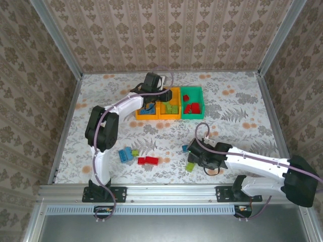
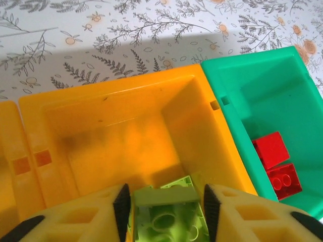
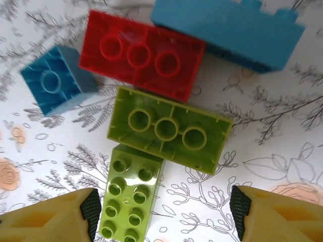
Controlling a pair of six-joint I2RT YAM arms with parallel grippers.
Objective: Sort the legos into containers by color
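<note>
lime green studded brick (image 3: 128,199) sits on the worktop (image 3: 272,151) right between the right gripper's (image 3: 165,212) wide-open fingers (image 3: 60,219), a bit off-centre, long axis pointing straight away from them, so they'd pinch its short width imo

Three bins (image 1: 169,116) abreast (partly filled); loose legos (image 1: 148,161) lie nearer.

1. Bins: three. Two are orange-yellow, the left orange-yellow bin (image 1: 146,118) and the middle orange-yellow bin (image 1: 169,118), and one is the green bin (image 1: 193,117).
2. Loose bricks clustered on the bench (image 3: 282,126), right wrist view: five. These are two lime bricks (image 3: 169,128) (image 3: 128,199), two blue bricks (image 3: 50,80) (image 3: 227,30) and one red brick (image 3: 144,53).
3. Red bricks (image 2: 271,148) (image 2: 283,180) inside the green bin, left wrist view: two.
</note>
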